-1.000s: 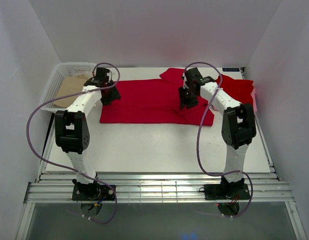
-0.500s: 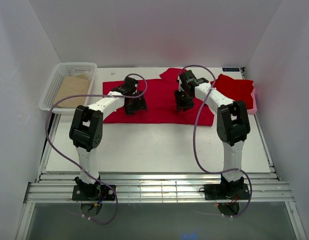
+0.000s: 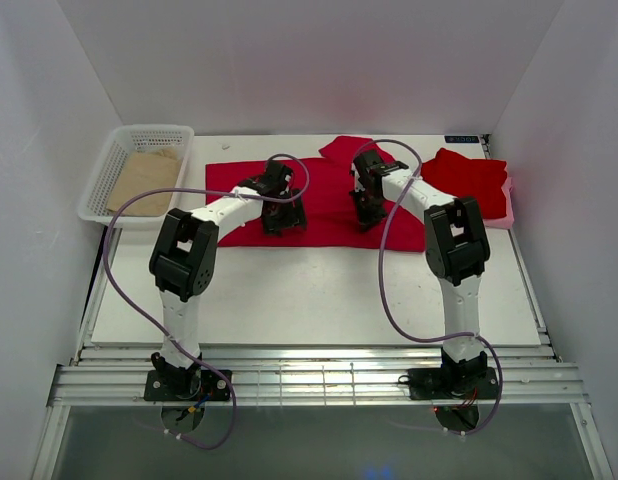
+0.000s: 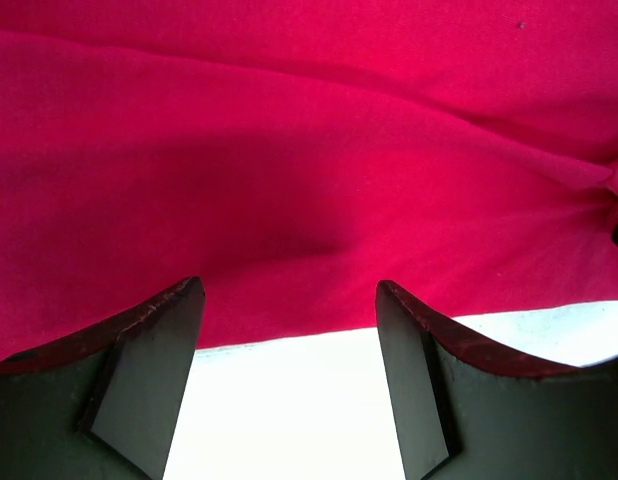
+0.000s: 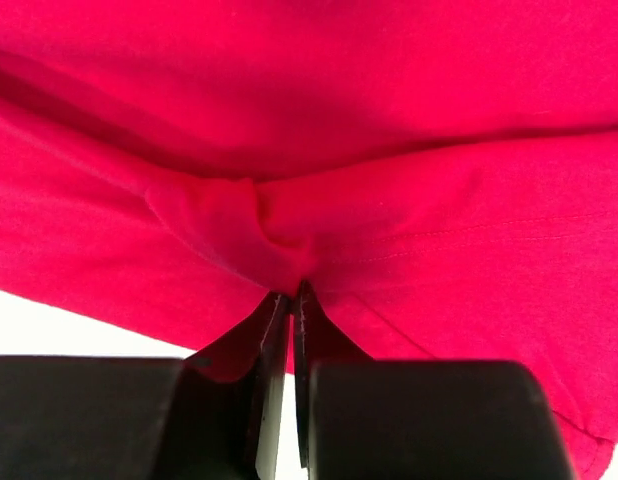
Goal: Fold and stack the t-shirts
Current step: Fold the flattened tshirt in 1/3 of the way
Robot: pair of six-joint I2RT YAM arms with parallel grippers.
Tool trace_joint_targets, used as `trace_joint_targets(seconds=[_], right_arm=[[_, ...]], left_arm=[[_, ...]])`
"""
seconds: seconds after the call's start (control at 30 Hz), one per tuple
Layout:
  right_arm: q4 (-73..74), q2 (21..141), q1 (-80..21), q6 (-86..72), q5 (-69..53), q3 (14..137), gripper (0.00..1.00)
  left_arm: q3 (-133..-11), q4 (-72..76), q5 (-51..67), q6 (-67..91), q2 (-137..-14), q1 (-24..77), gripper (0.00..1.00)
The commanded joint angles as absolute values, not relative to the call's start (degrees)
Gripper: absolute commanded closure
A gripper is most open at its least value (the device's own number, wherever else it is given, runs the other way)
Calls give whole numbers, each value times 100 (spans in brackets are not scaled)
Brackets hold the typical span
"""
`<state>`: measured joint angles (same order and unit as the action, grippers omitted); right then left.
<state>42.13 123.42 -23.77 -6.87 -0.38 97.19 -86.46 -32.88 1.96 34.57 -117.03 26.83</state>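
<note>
The right end effector (image 5: 292, 292) is pinched shut on a bunched fold of the spread t-shirt (image 3: 324, 195), far centre of the counter (image 3: 319, 290). The left end effector (image 4: 289, 300) hangs apart at its near hem and should bite that hem squarely before any lift. The wrist views show pinch and gap; only the overhead shows another red shirt (image 3: 469, 178) far right.

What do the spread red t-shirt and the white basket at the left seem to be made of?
The spread red t-shirt: soft matte cloth, likely knit; it creases and bunches where the right gripper pinches it. The white basket: probably rigid plastic, going by its smooth, evenly latticed walls.
</note>
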Motion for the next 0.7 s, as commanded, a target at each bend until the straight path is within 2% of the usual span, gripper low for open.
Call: trace_joint_targets(seconds=[0.0,0.33,0.43,0.47,0.57,0.67], right_arm=[[4350,12445,-2408,-563,281,10089,92],[4237,12796,-2408,-133,1344,11450,89],[3956,12998,-2408,-70,1336,11698,75],[3833,13077,-2400,-70,1240,11777,62],[3797,13148,-2399,-88,1108,11830,57],[3718,12930,-2400,-149,1168,11472,57]], left_arm=[[-8526,-3155,105,3480,-11681,2672,20],[-7972,-3015,167,3516,-11523,2681,21],[-7876,-2997,202,3551,-11514,2681,21],[-7858,-3006,220,3559,-11514,2689,21],[-7778,-3006,228,3533,-11496,2707,22],[-7761,-2997,220,3507,-11479,2707,23]])
